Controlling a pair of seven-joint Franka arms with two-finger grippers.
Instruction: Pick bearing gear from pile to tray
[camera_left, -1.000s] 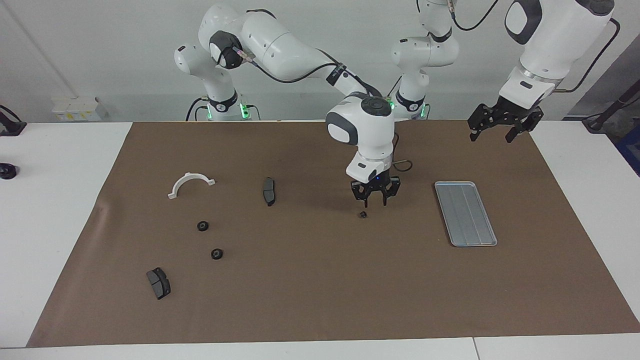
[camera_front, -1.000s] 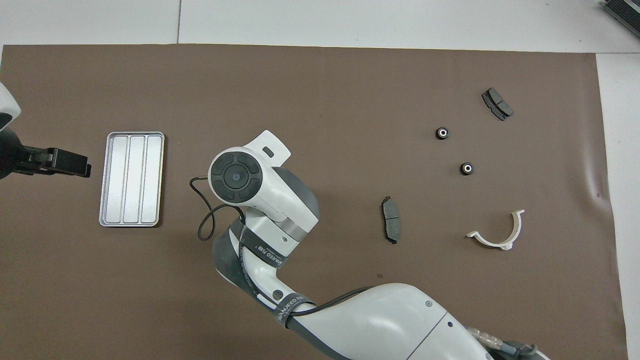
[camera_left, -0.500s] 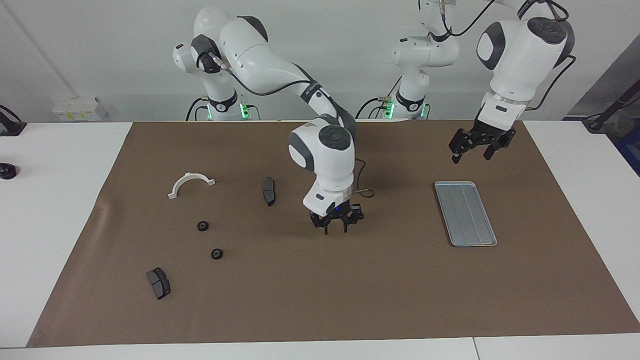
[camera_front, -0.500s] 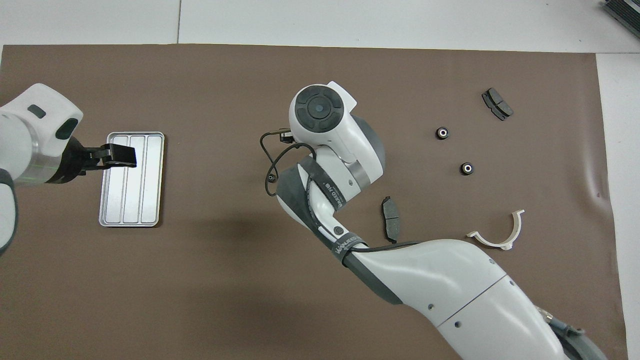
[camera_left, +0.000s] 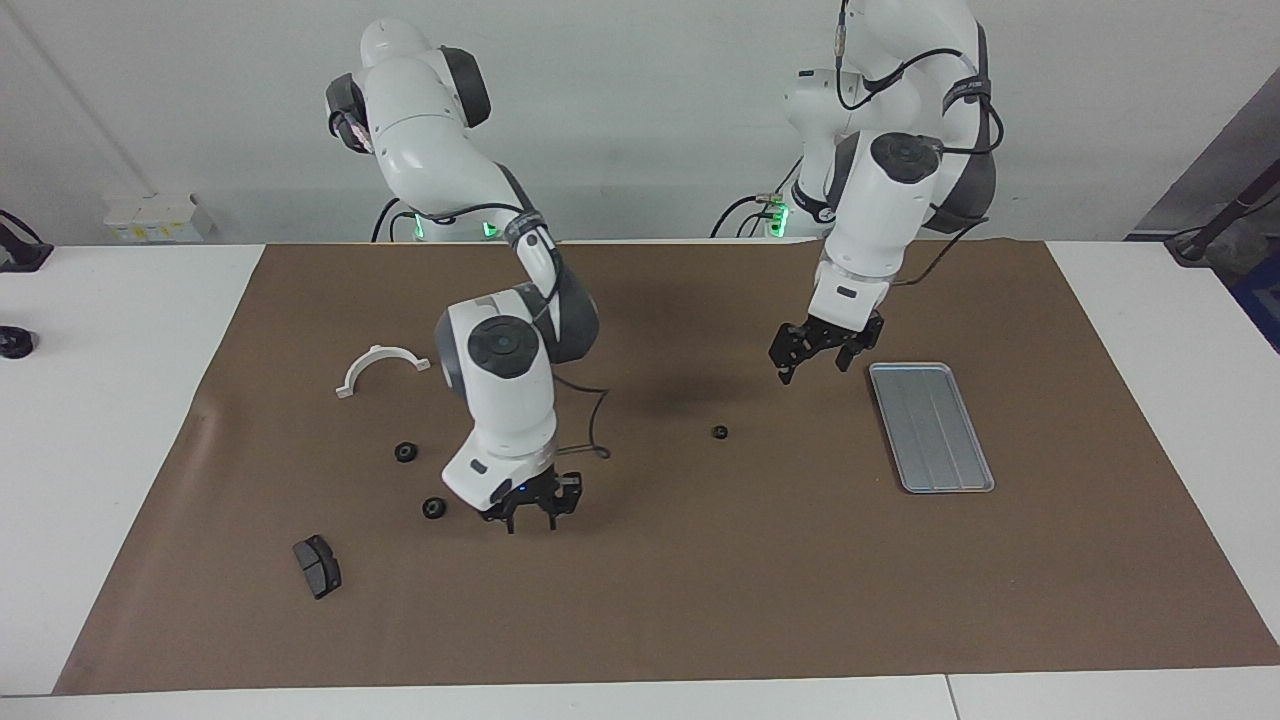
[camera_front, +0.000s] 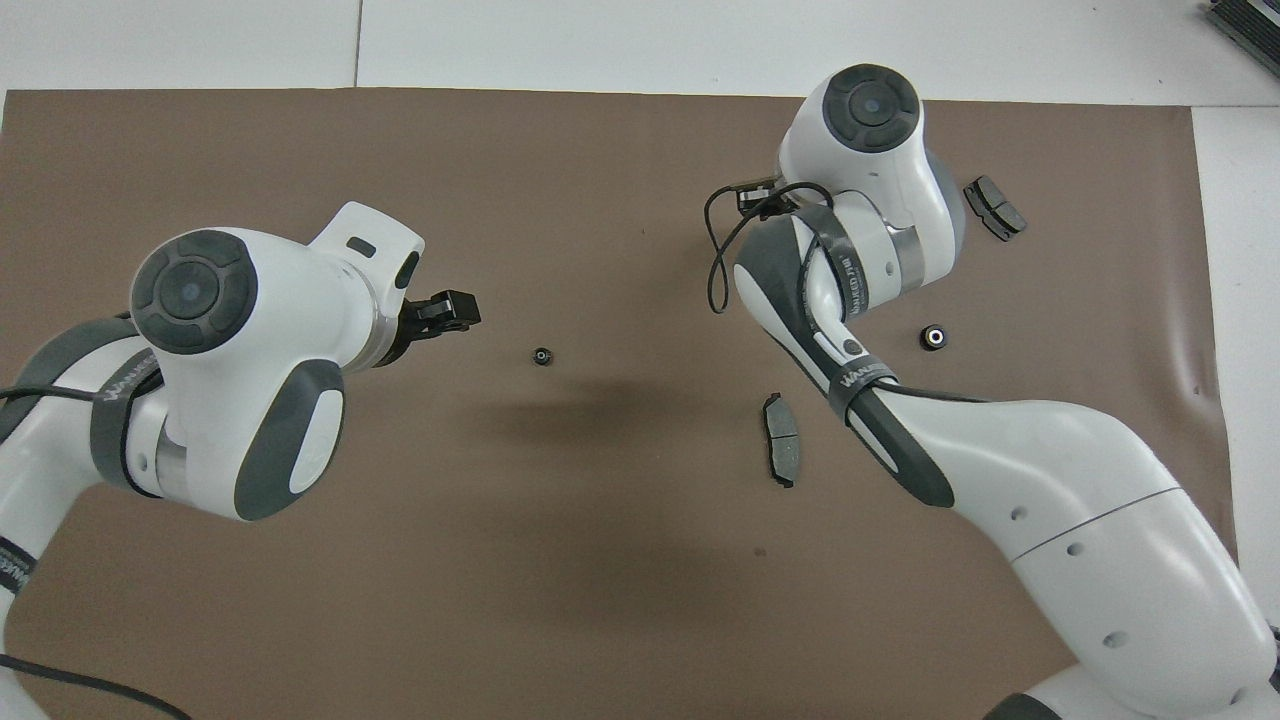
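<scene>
Centering the wide-open left tool (camera_left: 812, 368) over the lone bearing (camera_left: 719, 432), at the tray's (camera_left: 930, 425) 9 o'clock in the facing view, before dropping seems smartest; right tool (camera_left: 531, 518) hovers by the pile (camera_left: 433, 508), can't tell its grip.

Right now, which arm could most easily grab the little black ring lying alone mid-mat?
Left. The open left gripper hangs near that lone ring and the tray; the right gripper is off beside a pile ring.
</scene>
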